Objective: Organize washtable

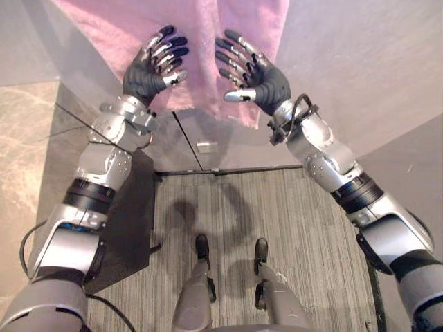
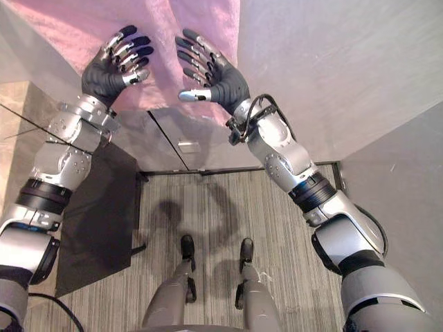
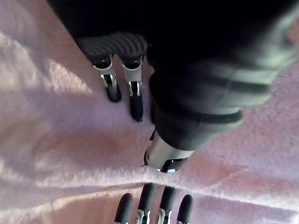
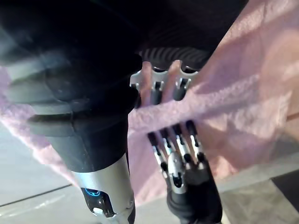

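The pink towel (image 1: 201,28) lies on the counter (image 1: 360,62), draped over its near edge. The left hand (image 1: 149,69) and right hand (image 1: 256,76) hover over it, fingers apart, holding nothing; both should drop evenly and pinch the hem well apart.

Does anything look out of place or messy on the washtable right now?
The pink towel lies rumpled on the counter, with one end hanging over its front edge rather than folded. The left hand and right hand are open near it, neither gripping it.
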Controlling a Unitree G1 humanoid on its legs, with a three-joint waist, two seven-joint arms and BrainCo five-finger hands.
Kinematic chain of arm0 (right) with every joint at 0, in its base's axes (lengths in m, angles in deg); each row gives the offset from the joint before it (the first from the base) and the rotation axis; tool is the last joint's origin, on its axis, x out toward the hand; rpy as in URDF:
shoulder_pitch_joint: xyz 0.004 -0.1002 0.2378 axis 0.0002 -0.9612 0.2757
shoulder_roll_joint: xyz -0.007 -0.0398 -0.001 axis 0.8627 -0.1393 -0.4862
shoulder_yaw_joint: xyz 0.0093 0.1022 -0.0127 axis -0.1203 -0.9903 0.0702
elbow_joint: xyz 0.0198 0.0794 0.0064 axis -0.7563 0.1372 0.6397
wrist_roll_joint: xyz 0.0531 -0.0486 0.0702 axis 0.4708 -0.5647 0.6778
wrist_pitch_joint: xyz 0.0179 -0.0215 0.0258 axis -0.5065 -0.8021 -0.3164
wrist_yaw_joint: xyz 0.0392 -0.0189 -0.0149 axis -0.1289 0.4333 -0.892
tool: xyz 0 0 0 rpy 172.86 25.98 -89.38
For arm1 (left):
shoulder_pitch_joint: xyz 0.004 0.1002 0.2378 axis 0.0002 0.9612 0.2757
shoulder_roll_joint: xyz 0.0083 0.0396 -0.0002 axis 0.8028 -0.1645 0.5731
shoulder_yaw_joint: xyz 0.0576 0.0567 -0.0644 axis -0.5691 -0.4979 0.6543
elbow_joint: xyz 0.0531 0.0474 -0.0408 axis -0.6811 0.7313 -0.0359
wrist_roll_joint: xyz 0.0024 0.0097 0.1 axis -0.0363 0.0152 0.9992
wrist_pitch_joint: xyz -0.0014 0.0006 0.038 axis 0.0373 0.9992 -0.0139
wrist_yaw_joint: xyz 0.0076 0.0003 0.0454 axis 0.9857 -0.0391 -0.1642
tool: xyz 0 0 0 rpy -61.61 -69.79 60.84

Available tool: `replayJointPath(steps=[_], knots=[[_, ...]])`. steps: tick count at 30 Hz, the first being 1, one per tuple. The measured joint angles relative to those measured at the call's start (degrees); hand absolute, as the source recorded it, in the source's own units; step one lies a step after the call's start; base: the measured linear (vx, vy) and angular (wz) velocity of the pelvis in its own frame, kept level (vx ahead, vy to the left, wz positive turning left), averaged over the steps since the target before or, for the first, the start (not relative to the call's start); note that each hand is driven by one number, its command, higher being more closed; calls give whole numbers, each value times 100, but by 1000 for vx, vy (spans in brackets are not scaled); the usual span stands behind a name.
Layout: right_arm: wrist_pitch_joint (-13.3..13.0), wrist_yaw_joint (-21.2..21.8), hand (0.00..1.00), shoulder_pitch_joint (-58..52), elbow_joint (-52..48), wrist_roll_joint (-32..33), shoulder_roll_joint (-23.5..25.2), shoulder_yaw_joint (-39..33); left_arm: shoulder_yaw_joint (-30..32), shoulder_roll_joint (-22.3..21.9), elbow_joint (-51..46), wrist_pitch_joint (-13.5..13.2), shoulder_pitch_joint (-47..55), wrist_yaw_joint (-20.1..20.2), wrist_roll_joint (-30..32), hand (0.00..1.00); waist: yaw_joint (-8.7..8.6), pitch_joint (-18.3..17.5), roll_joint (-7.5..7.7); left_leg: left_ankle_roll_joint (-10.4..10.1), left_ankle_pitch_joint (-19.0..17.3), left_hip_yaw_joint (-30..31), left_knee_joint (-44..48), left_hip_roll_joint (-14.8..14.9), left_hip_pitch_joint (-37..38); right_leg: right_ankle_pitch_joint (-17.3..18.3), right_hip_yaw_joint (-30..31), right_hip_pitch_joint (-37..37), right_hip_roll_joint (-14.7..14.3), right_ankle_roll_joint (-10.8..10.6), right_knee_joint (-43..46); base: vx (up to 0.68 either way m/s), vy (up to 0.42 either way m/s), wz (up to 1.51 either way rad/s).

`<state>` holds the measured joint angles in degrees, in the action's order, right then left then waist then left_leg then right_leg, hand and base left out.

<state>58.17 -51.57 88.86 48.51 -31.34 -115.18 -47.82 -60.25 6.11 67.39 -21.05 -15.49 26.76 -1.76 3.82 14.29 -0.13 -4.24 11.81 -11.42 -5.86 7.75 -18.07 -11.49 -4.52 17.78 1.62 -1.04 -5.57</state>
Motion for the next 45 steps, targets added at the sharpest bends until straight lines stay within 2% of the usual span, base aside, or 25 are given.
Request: replayJointPath(steps=[4,11,16,21,25,28,32,34,38,40,45], knots=[[-50,-10,0,184,155,-10,25,-7,14,10,203,-39,-300,-34,-2,0,3,167,8,11,11,1,31,6,-32,-20,-20,51,-5,19,47,-9,2,0],[-135,-218,0,357,363,-20,123,-307,433,10,204,-123,-444,-237,0,0,-8,375,-4,35,99,29,-3,10,-232,-32,-57,283,-4,36,164,-66,5,2],[-280,-363,0,356,416,-14,144,-673,1055,11,212,-258,-357,-372,3,0,26,409,11,1,121,12,-4,32,-327,-35,-20,369,-23,46,139,-69,-3,0],[-316,-375,0,332,418,-83,91,-939,1651,13,382,-378,-213,-501,20,0,15,412,17,-7,132,12,-2,47,-304,-70,-12,365,-43,42,135,-32,-2,-4],[-348,-378,0,129,419,-126,74,-1157,2096,144,602,-475,-100,-830,21,0,5,425,41,-6,133,3,-2,51,-237,-72,13,320,-49,44,133,-18,-4,-4],[-353,-381,0,-233,418,-124,61,-1457,2254,384,657,-487,-35,-974,23,0,2,454,103,-7,132,2,-2,53,-168,-75,17,216,-52,42,67,-5,-2,1],[-354,-371,0,-753,320,-120,75,-1732,2628,446,685,-494,268,-1007,26,0,-1,453,124,-9,129,-9,1,48,-98,-87,23,133,-50,37,26,0,0,0],[-355,-350,0,-1483,-21,-119,149,-2140,2720,459,715,-492,528,-1006,28,0,-6,451,129,-9,128,-6,27,51,-82,-87,36,111,-51,36,24,0,0,0],[-333,-337,0,-2617,-80,-114,404,-2596,2896,458,852,-474,996,-994,29,0,-81,439,160,-23,115,-18,29,48,51,-83,42,-13,-49,34,17,-18,-2,-2],[-307,-340,0,-3316,-129,-115,614,-2965,3095,458,791,-450,1426,-965,34,0,-162,431,178,-37,89,-45,22,50,169,-48,66,-112,-47,23,11,-66,-13,-9],[-223,-425,0,-4603,-467,-256,956,-3945,3594,210,28,-343,2692,-788,39,0,-191,388,225,-83,-32,-123,-4,75,377,30,154,-284,-58,-4,5,-73,-17,-10]])
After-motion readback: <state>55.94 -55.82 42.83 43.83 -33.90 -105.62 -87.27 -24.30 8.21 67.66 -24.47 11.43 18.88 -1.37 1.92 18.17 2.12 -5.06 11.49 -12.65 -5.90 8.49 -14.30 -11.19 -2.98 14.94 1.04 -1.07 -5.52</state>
